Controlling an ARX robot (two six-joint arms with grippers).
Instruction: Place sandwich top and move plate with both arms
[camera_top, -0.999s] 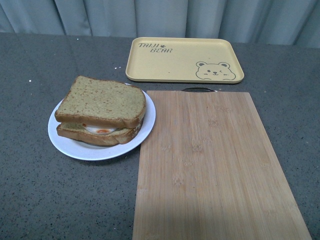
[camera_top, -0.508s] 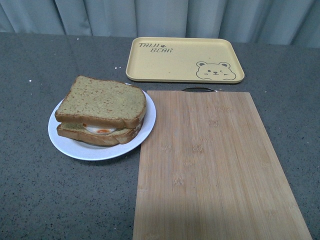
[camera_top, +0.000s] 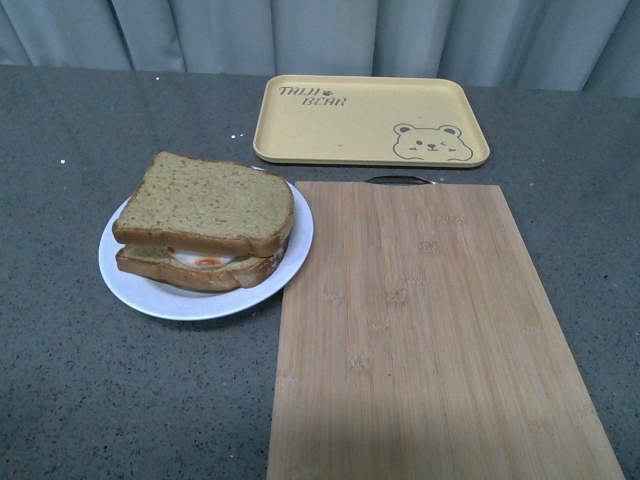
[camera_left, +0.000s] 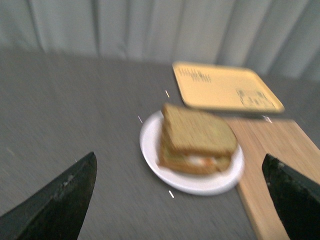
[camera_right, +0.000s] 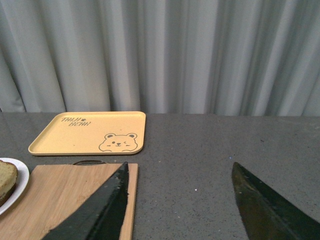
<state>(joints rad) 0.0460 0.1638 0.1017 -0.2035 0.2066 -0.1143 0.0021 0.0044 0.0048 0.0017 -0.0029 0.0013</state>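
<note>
Left gripper (camera_left: 178, 156): fingers wide apart, nothing held, hanging over the tabletop (camera_top: 60, 380) short of the plate (camera_top: 130, 285); this view is blurred. The right gripper (camera_right: 180, 164) is likewise spread and empty, by the cutting board (camera_top: 430, 330). The sandwich top (camera_top: 205, 203) lies on the egg slice (camera_top: 200, 268) on the plate, left of the board. The yellow tray (camera_top: 340, 130) sits behind. Layout unchanged from a second ago.
</note>
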